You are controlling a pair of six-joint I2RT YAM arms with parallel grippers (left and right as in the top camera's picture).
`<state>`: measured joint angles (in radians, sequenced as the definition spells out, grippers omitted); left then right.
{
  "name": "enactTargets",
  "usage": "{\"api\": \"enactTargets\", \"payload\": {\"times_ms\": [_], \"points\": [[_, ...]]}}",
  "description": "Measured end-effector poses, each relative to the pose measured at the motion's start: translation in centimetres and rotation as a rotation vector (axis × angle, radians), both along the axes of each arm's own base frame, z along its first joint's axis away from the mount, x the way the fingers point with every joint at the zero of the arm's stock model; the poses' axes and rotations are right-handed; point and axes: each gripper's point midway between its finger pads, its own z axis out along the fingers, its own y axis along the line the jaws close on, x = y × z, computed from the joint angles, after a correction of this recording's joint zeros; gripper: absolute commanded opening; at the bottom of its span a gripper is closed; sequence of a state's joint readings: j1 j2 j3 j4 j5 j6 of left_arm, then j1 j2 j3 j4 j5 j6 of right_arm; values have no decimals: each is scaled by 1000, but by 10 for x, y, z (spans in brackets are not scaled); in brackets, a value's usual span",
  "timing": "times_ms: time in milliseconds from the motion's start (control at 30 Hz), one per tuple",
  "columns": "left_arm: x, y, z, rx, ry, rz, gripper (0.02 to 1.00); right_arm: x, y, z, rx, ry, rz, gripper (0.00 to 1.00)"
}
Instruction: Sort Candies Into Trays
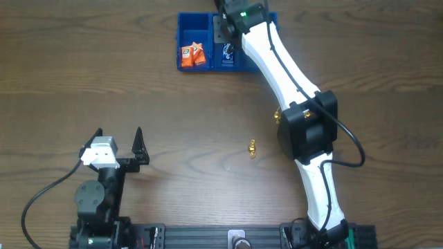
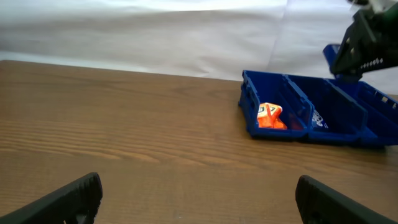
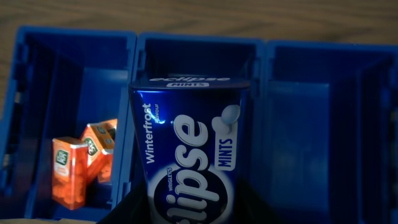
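A wooden table [image 1: 83, 69] holds two robot arms. The right arm [image 1: 277, 62] stretches far across to a blue three-compartment tray [image 1: 192, 28], its right gripper [image 1: 223, 26] clamped on a dark blue mint tin [image 3: 189, 149] held upright at the middle compartment. The left arm [image 1: 104, 180] sits folded near its base, the left gripper [image 1: 119, 135] spread wide and empty. Orange candy boxes [image 1: 193, 55] lie in the tray's left compartment. A small gold candy [image 1: 252, 147] rests on the table, well apart from the tray.
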<state>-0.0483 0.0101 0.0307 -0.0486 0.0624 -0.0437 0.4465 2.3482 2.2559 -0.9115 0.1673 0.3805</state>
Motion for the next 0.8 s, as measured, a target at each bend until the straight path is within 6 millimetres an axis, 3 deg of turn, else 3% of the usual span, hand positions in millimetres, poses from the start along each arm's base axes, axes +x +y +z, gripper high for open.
{"api": "enactTargets", "payload": {"times_ms": [167, 233, 300, 467, 567, 633, 700, 800], "points": [[0, 0, 0, 0, 0, 0, 998, 0, 3, -8, 5, 14, 11, 222], [0, 0, 0, 0, 0, 0, 996, 1, 4, -7, 7, 10, 11, 391], [0, 0, 0, 0, 0, 0, 998, 1, 4, -7, 5, 10, 16, 498], [0, 0, 0, 0, 0, 0, 998, 1, 9, -6, 22, 8, 30, 667], [0, 0, 0, 0, 0, 0, 998, -4, 13, -5, 21, 15, 44, 700], [0, 0, 0, 0, 0, 0, 998, -15, 16, 9, 17, 21, 57, 735], [0, 0, 0, 0, 0, 0, 996, -36, 12, 39, -8, 16, 64, 766], [0, 0, 0, 0, 0, 0, 998, -79, 2, 111, -35, -78, 68, 787]]}}
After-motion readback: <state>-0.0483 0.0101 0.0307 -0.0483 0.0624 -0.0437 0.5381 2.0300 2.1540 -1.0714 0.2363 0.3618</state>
